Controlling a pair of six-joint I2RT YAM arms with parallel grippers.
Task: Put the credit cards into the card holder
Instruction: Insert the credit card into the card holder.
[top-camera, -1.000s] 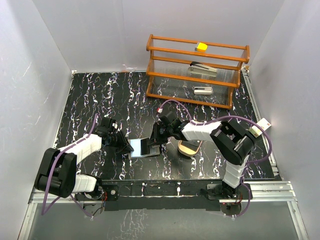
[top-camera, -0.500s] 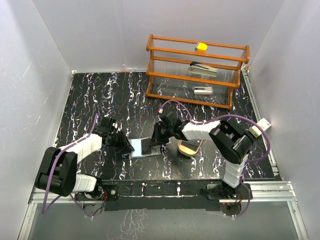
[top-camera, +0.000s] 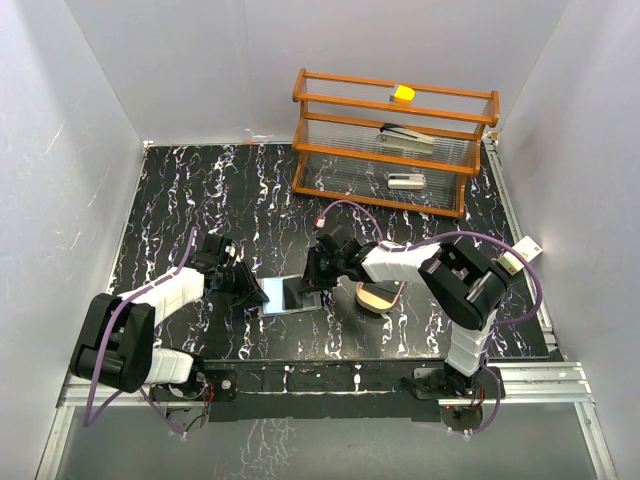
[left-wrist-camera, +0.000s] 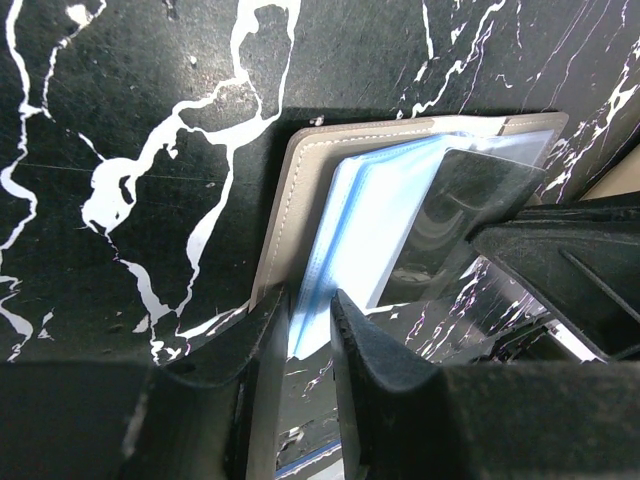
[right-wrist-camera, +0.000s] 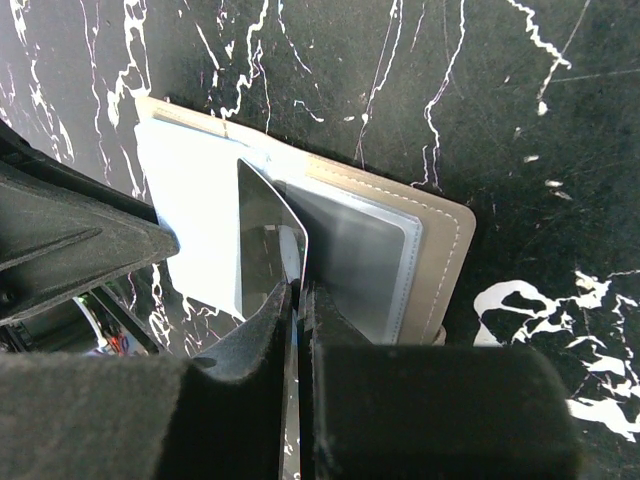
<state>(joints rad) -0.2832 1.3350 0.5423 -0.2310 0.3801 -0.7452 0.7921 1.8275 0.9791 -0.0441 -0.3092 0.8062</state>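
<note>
Pinching a dark card at the open card holder, right gripper; left gripper clamped on that holder's edge

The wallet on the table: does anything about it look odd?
Only the dark card: it stands on edge over the open card holder, pinched by the right gripper, not lying flat. The left gripper grips the holder's edge.

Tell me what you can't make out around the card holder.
Top view: holder slots, too small.
Left wrist view: holder's near edge, behind the left hand.
Right wrist view: lower end of the card, pinched in the right hand; how far it is inserted, glare.
</note>
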